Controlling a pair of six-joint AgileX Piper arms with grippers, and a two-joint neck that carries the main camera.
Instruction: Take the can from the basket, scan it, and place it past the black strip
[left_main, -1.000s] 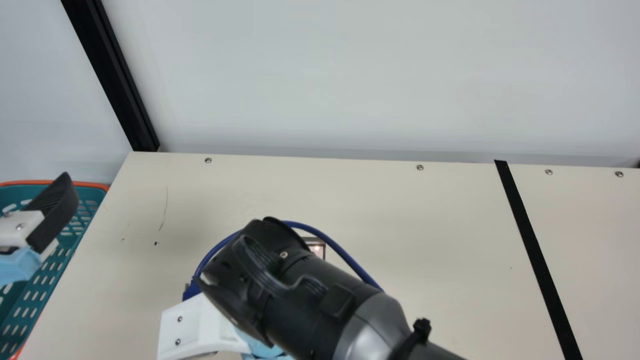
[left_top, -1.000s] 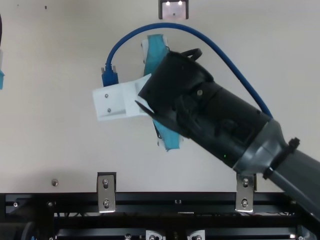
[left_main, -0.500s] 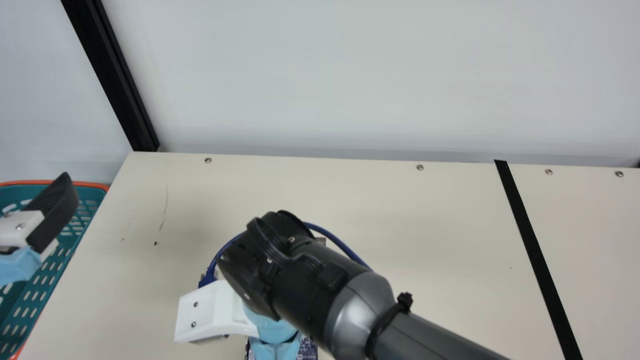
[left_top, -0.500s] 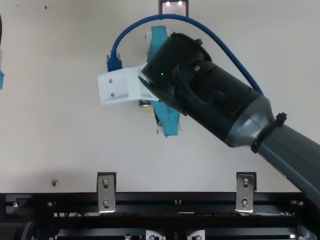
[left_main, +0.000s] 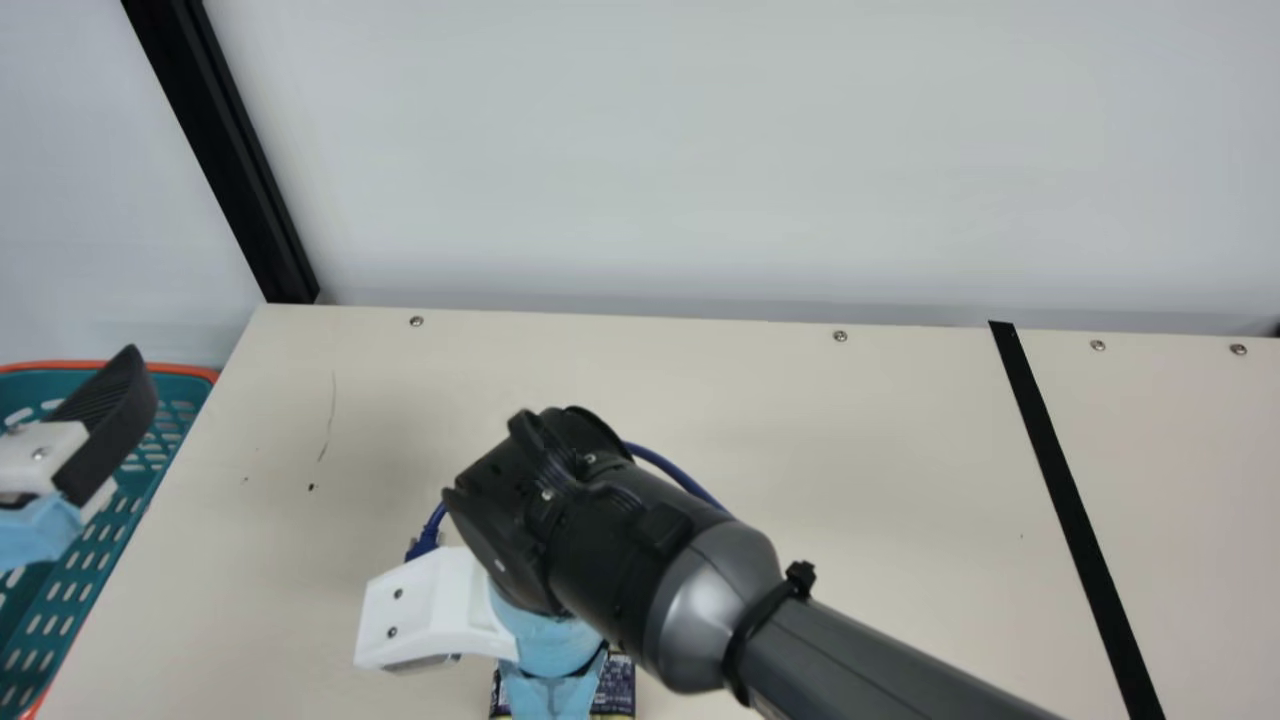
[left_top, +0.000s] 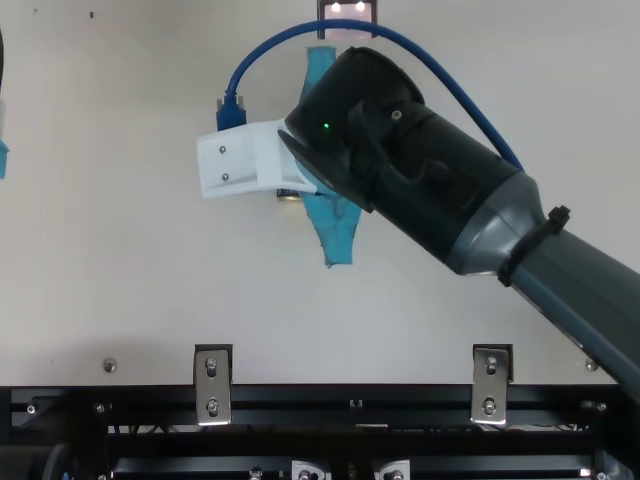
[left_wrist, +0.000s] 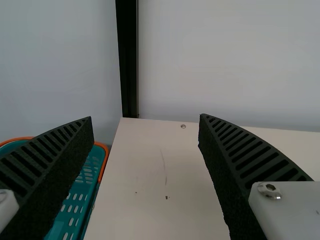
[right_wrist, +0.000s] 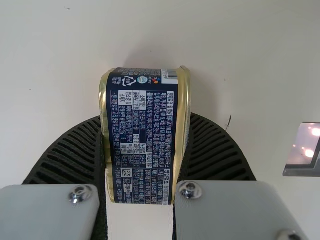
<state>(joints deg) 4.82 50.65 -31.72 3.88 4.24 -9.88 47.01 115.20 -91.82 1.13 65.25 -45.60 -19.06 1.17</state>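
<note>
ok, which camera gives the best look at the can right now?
Right wrist view: the can is held in the right gripper, its dark printed side and gold rims in plain sight. Main view gives patches of it either side of the blue tape; top view, a sliver by the white bracket.

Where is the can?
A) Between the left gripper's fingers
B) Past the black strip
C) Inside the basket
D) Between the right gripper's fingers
D: the right wrist view shows the can with a ribbed finger of the right gripper on each side.
</note>
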